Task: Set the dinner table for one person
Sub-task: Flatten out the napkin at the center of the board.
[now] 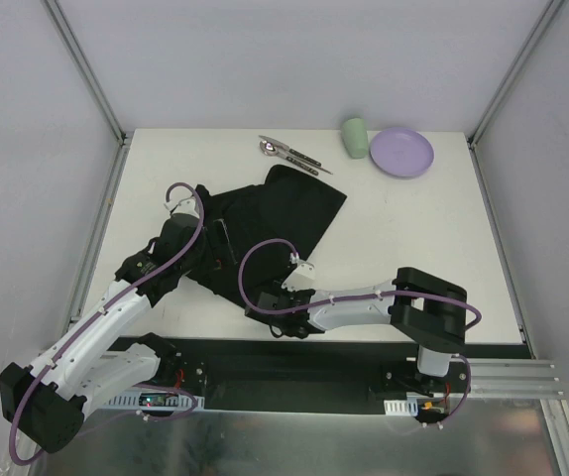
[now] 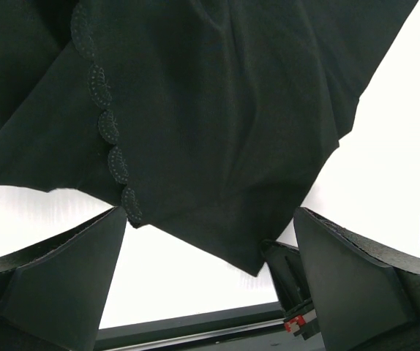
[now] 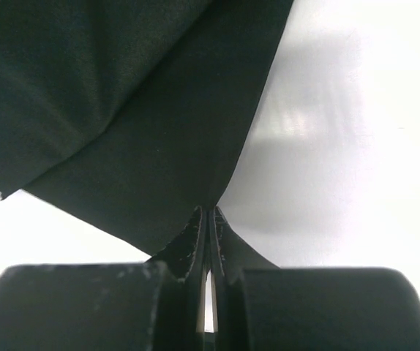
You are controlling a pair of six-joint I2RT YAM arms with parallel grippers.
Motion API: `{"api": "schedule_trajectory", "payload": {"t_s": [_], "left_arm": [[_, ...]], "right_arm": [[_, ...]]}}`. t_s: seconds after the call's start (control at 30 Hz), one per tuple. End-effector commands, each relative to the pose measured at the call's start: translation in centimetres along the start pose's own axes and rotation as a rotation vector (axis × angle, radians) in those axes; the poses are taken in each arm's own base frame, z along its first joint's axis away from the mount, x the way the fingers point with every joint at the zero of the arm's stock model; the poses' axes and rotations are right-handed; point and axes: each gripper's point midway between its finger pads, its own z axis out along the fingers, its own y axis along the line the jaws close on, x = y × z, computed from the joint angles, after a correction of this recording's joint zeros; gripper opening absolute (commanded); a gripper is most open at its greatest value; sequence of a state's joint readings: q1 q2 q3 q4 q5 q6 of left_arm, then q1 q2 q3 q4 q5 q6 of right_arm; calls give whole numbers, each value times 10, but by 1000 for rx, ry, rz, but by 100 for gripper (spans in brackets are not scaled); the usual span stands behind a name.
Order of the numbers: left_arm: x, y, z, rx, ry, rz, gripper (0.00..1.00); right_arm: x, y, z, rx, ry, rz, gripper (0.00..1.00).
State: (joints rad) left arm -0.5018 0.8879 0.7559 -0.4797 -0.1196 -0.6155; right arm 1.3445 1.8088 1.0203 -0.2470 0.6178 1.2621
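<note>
The right gripper (image 3: 208, 219) is pinched tight on an edge of the crumpled black cloth mat (image 1: 289, 208), near-left on the flat white dinner table (image 1: 413, 248); the left gripper (image 2: 210, 213) gapes wide over it. That thin pinch might slip when pulled, leaving folds

Lying open along the right side: bare dinner table (image 1: 433, 248). Crowding the far edge: cutlery (image 1: 289, 154), green cup (image 1: 354, 137), purple plate (image 1: 401, 153). Blocking the left-centre: crumpled black mat (image 1: 294, 213), left arm (image 1: 116, 312), right arm (image 1: 364, 302).
</note>
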Motion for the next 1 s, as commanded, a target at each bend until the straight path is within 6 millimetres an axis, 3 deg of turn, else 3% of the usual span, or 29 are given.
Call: {"api": "schedule_trajectory", "payload": {"t_s": [0.0, 0.23, 0.27, 0.6, 0.73, 0.8, 0.97], "left_arm": [[3, 7, 1, -15, 6, 15, 99], [3, 9, 0, -15, 2, 23, 99], [3, 9, 0, -16, 1, 21, 99], [15, 11, 2, -4, 37, 13, 99], [18, 12, -2, 12, 30, 21, 99], [19, 12, -3, 18, 27, 23, 99], [18, 8, -12, 62, 11, 69, 99]], "right_arm": [[-20, -34, -15, 99, -71, -121, 1], [-99, -26, -82, 71, -300, -181, 1], [-117, -17, -97, 39, -341, -158, 1], [-213, 8, -180, -33, -575, -214, 1], [-245, 17, -199, -37, -645, -210, 1], [-257, 16, -197, -15, -655, -238, 1], [-290, 33, -191, -65, -642, -229, 1]]}}
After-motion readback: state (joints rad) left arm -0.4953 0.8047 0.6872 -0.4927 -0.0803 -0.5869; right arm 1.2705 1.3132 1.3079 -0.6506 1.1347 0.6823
